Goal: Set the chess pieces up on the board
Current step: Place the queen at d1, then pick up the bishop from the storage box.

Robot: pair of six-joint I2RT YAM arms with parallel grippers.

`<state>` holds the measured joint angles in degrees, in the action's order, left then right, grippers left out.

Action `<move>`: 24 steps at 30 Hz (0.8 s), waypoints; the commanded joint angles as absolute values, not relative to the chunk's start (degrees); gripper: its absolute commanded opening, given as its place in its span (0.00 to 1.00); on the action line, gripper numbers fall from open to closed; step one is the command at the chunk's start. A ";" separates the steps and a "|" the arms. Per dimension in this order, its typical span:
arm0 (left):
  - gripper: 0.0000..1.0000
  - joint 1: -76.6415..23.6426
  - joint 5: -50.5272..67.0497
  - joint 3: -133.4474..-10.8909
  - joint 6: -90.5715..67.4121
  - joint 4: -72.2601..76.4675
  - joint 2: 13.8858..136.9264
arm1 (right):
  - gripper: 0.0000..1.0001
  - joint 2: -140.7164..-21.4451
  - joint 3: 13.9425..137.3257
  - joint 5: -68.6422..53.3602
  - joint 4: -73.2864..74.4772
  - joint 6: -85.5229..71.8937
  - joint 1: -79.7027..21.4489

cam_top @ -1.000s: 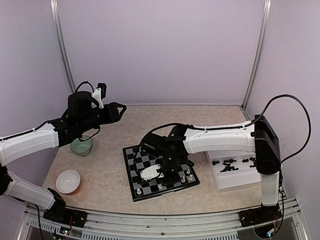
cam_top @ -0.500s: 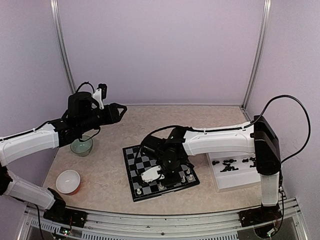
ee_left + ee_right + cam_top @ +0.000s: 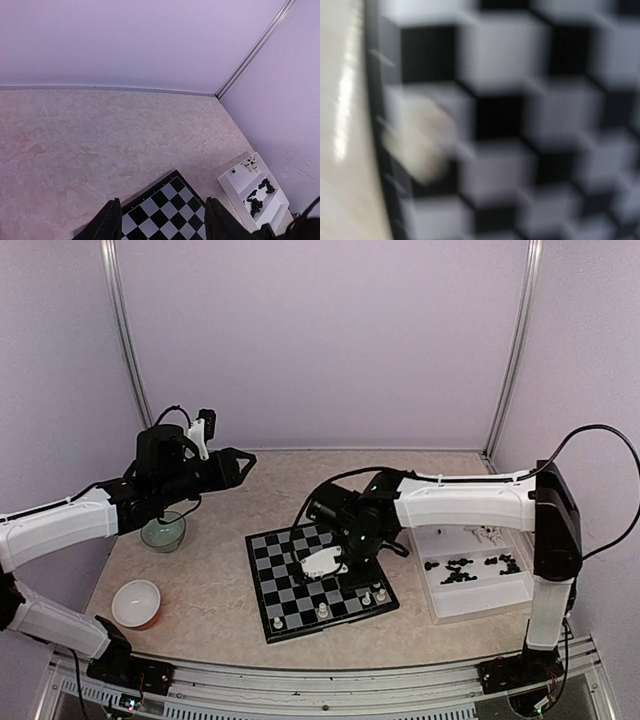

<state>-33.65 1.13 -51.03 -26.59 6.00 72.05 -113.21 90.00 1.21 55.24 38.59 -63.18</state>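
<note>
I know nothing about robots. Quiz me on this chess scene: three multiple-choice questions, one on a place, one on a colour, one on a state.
1. The chess pieces standing along the near edge of the board are: A black, B cream-white, C red.
2. The loose black pieces lie: A on the board, B in the white tray, C on the floor.
3. The left claw is: A open and empty, B shut, C gripping a piece.
Answers: B, the figures there look pale; B, a dark cluster sits in its compartments; A, its fingers stand apart, nothing between.
</note>
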 commanded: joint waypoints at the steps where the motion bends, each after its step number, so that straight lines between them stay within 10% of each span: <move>1: 0.57 -33.14 4.13 -53.30 -27.79 7.40 73.05 | 0.36 -103.40 88.82 1.63 54.51 40.79 -52.04; 12: 0.55 -43.62 -10.78 -64.77 -20.86 2.93 83.13 | 0.36 -91.33 73.24 -6.44 46.83 36.26 -15.68; 17: 0.99 -54.28 -42.20 -69.32 -12.80 6.62 89.34 | 0.32 -92.34 67.38 -9.20 44.34 33.49 -4.60; 24: 0.88 -53.25 -27.91 -73.98 -12.19 4.19 93.10 | 0.30 -95.62 64.46 -7.27 40.39 31.11 -0.59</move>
